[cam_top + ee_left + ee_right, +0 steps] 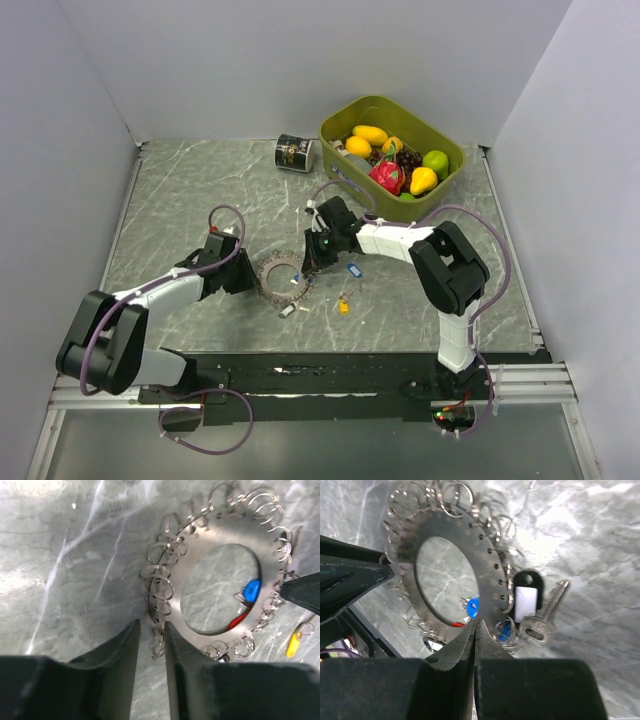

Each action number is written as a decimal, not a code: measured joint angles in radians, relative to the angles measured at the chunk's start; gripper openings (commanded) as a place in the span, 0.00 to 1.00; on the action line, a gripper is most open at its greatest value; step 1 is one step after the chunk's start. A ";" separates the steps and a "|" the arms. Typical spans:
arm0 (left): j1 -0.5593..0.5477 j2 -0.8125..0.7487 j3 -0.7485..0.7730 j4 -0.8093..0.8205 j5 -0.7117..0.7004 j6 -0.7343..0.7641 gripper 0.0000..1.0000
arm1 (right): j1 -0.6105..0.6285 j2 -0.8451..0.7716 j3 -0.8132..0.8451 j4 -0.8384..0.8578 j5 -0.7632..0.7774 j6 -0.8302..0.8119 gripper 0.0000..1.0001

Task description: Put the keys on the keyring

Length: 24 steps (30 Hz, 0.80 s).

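Observation:
The keyring (281, 281) is a flat silvery disc with a hollow centre and many small split rings round its rim. My left gripper (249, 277) is at its left edge. In the left wrist view my left gripper (151, 626) is narrowly open, with a small split ring in the gap. My right gripper (476, 623) is shut on the keyring's rim (487, 587). A silver key with a black, white-labelled tag (525, 601) hangs at the rim. Blue (251, 590) and red (239, 621) tags show through the hole. A yellow-tagged key (344, 305) and a blue-tagged key (352, 269) lie loose.
A green bin (442, 141) of toy fruit stands at the back right. A black can (293, 153) lies on its side to its left. Another small pale-tagged key (287, 311) lies just in front of the keyring. Grey walls close the table on three sides.

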 measured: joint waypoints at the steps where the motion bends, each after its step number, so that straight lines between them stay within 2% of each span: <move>1: 0.000 0.013 0.000 0.005 0.002 0.001 0.26 | -0.002 0.003 0.000 0.000 0.000 0.000 0.03; 7: 0.001 0.036 0.002 0.024 0.019 0.004 0.19 | -0.003 0.014 0.000 -0.005 -0.008 0.000 0.03; 14: 0.001 0.029 0.002 0.024 0.023 0.003 0.03 | -0.003 0.014 0.000 -0.006 -0.011 -0.001 0.04; 15: 0.001 0.024 0.002 0.024 0.023 0.004 0.02 | -0.003 0.014 0.000 -0.006 -0.012 -0.002 0.04; 18: 0.001 0.009 0.002 0.019 0.024 0.004 0.08 | -0.003 0.014 0.000 -0.006 -0.011 -0.004 0.04; 19: 0.001 0.002 0.002 0.018 0.025 0.004 0.16 | -0.003 0.014 0.000 -0.006 -0.011 -0.004 0.04; 21: 0.001 -0.009 0.002 0.016 0.026 0.004 0.24 | -0.003 0.014 0.000 -0.006 -0.011 -0.005 0.04; 22: 0.001 -0.014 0.003 0.011 0.026 0.005 0.34 | -0.003 0.014 0.000 -0.006 -0.011 -0.005 0.04; 24: 0.001 -0.026 0.009 -0.003 0.025 0.005 0.44 | -0.003 0.012 0.000 -0.006 -0.012 -0.005 0.04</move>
